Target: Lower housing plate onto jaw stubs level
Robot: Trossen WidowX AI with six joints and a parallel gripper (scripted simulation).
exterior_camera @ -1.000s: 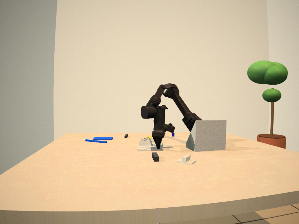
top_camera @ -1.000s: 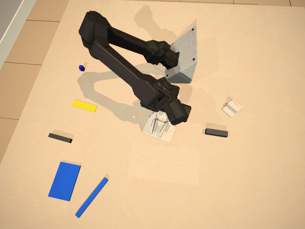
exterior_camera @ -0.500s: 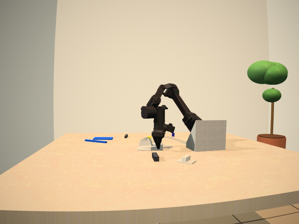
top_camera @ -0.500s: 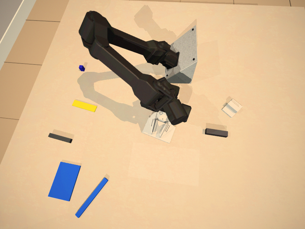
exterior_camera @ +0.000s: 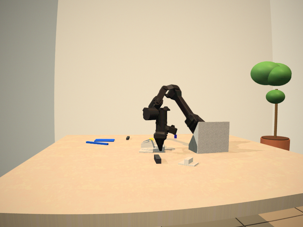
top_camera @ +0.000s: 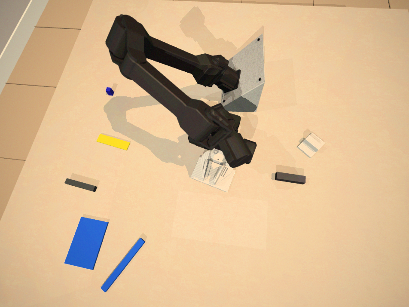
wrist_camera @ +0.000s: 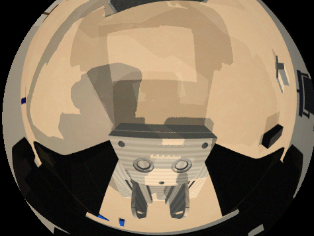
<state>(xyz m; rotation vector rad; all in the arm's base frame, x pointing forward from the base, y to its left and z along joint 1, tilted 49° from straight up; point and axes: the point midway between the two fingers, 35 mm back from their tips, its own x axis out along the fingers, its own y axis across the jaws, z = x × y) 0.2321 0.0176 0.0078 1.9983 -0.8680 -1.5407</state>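
Observation:
My gripper (exterior_camera: 160, 149) (wrist_camera: 162, 144) is shut on the striped, off-white housing plate (wrist_camera: 162, 150), one finger at each side. Two ringed round features and small dark holes show on its top face. The housing is low at the back of the white base (top_camera: 225, 187) (exterior_camera: 146, 151); its contact with the stubs underneath is hidden, so I cannot tell whether it is fully seated. The left jaw (top_camera: 206, 169) (wrist_camera: 139, 202) and the right jaw (top_camera: 218, 175) (wrist_camera: 179, 202) stand side by side, pointing out from the housing. In the top view the arm hides the fingers.
A large grey wedge block (top_camera: 251, 67) (exterior_camera: 213, 136) stands behind. A dark bar (top_camera: 290, 178) (exterior_camera: 157, 159) (wrist_camera: 272, 136) and a small white piece (top_camera: 310, 145) (exterior_camera: 188, 160) lie to the right. A yellow bar (top_camera: 113, 142), blue board (top_camera: 86, 242) and blue bar (top_camera: 123, 265) lie to the left.

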